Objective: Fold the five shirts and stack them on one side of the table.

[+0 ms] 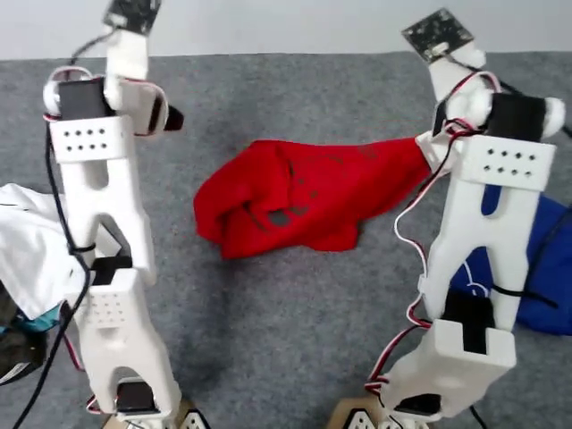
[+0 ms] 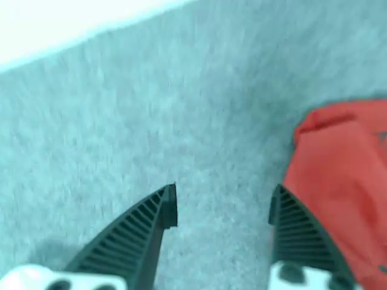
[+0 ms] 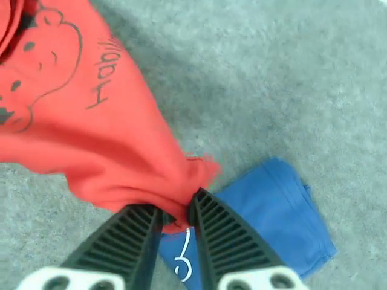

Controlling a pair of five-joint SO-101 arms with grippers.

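A red shirt (image 1: 304,201) lies crumpled in the middle of the grey table, one end stretched toward the right arm. My right gripper (image 3: 175,211) is shut on that end of the red shirt (image 3: 91,133), lifting it over a blue shirt (image 3: 272,208). In the high view the right gripper (image 1: 431,147) is at the shirt's right tip. My left gripper (image 2: 224,208) hangs open over bare carpet, the red shirt (image 2: 344,181) just beside one finger. In the high view the left gripper (image 1: 165,116) is at the far left, apart from the shirt.
A blue shirt (image 1: 536,268) lies under the right arm at the right edge. A white shirt (image 1: 31,246) and darker cloth (image 1: 18,344) are piled at the left edge. Grey carpet (image 1: 295,322) covers the table; a pale wall borders its far side.
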